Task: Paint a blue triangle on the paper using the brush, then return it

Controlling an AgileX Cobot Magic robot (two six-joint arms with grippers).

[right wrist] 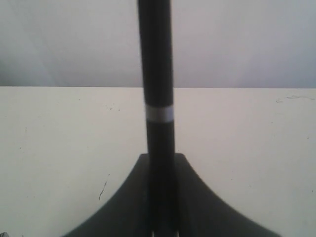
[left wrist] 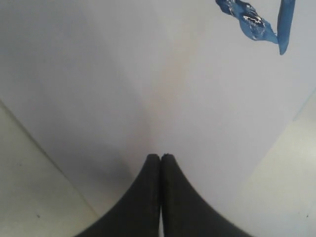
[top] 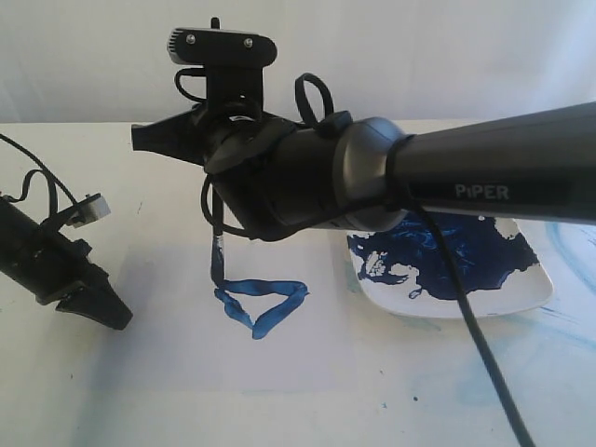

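Note:
In the exterior view the brush (top: 216, 237) stands nearly upright, and its blue-stained tip touches the upper left corner of the blue triangle (top: 263, 303) on the paper (top: 186, 363). My right gripper (top: 163, 138) reaches in from the right and is shut on the brush's black handle (right wrist: 157, 74), which runs between its jaws (right wrist: 160, 158). My left gripper (top: 102, 307) is shut with nothing in it and sits low at the paper's left edge. In the left wrist view its closed tips (left wrist: 160, 157) hang over the paper (left wrist: 98, 74), with part of the triangle (left wrist: 256, 22) beyond.
A white plate (top: 535, 293) with a large dark-blue paint blotch sits on the right of the paper, partly behind the right arm. The arm's black cable (top: 484, 358) hangs down across the front right. Pale blue smears (top: 568, 242) mark the cream tabletop (top: 56, 391).

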